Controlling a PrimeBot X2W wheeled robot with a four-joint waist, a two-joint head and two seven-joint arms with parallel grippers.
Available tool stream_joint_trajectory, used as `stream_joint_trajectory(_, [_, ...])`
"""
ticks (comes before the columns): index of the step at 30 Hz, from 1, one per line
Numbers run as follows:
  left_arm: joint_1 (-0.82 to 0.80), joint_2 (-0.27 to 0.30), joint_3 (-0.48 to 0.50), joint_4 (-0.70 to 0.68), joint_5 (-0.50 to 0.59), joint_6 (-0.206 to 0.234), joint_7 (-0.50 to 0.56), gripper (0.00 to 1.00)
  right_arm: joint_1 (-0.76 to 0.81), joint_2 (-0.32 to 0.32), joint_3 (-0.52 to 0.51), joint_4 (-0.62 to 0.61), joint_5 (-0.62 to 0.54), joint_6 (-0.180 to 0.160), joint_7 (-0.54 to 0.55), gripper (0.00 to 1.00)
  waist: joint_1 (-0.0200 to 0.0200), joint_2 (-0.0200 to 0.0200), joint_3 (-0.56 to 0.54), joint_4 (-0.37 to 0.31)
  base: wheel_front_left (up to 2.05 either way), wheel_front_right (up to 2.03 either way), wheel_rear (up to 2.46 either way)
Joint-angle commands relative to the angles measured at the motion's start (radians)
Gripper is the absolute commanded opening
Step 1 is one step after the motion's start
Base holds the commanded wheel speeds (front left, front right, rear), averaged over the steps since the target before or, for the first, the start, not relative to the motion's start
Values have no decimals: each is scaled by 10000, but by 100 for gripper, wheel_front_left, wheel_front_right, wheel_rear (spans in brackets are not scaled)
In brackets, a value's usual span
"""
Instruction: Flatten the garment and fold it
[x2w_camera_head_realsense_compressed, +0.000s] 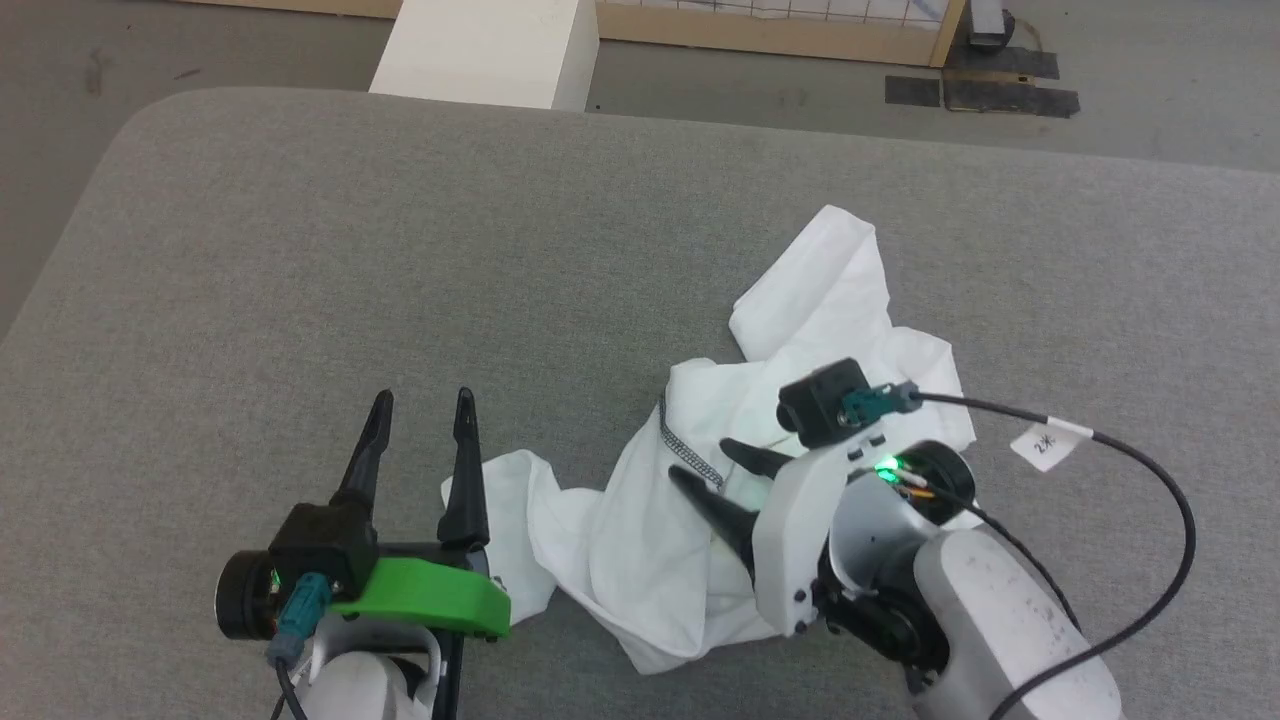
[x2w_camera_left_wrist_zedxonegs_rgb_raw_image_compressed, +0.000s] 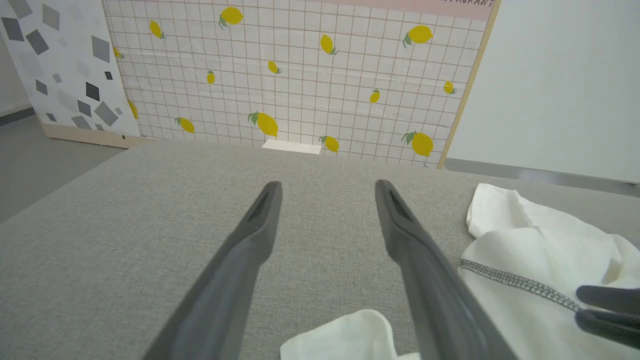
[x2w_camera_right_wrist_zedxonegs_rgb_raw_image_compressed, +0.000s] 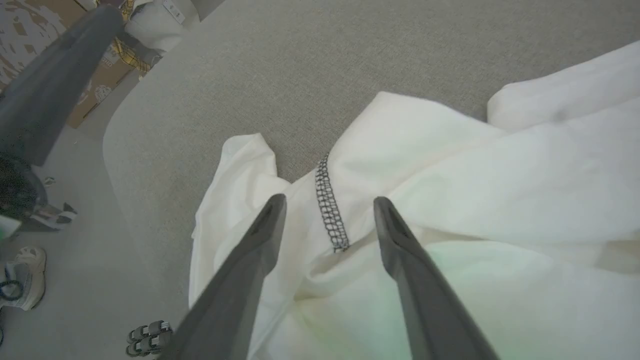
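The garment (x2w_camera_head_realsense_compressed: 790, 330) is a white shirt lying crumpled on the grey table (x2w_camera_head_realsense_compressed: 400, 250), right of centre, with a grey patterned seam (x2w_camera_head_realsense_compressed: 685, 445) showing. My right gripper (x2w_camera_head_realsense_compressed: 708, 462) hovers over the heap, open, its two fingers straddling that seam (x2w_camera_right_wrist_zedxonegs_rgb_raw_image_compressed: 330, 210) with white cloth (x2w_camera_right_wrist_zedxonegs_rgb_raw_image_compressed: 500, 200) under them. My left gripper (x2w_camera_head_realsense_compressed: 422, 400) stands open over bare table, just left of a loose white fold (x2w_camera_head_realsense_compressed: 510, 480). In the left wrist view its fingers (x2w_camera_left_wrist_zedxonegs_rgb_raw_image_compressed: 255, 220) frame empty table, with the garment (x2w_camera_left_wrist_zedxonegs_rgb_raw_image_compressed: 535, 240) to the right.
A white box (x2w_camera_head_realsense_compressed: 490, 45) stands beyond the table's far edge. A black cable with a white tag (x2w_camera_head_realsense_compressed: 1045, 440) loops off the right wrist. A lemon-patterned wall panel (x2w_camera_left_wrist_zedxonegs_rgb_raw_image_compressed: 300, 75) lies beyond the table. A shoe (x2w_camera_right_wrist_zedxonegs_rgb_raw_image_compressed: 22, 275) is on the floor.
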Motion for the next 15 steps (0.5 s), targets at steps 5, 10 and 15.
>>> stream_joint_trajectory(5, [-71,-30,-22,89,-163,91,-38,100,-701,-2,-156,593,263,-13,-381,0,0,0,-164,-129,0,0,0])
stream_joint_trajectory(10, [72,-30,101,158,-118,36,-38,100,-825,-1,-1054,703,40,-13,-928,0,0,0,-508,-398,0,0,0])
stream_joint_trajectory(15, [156,-30,209,169,-30,-71,-38,100,-477,-2,-1674,481,-789,-13,-1220,100,0,0,-704,-636,0,0,0])
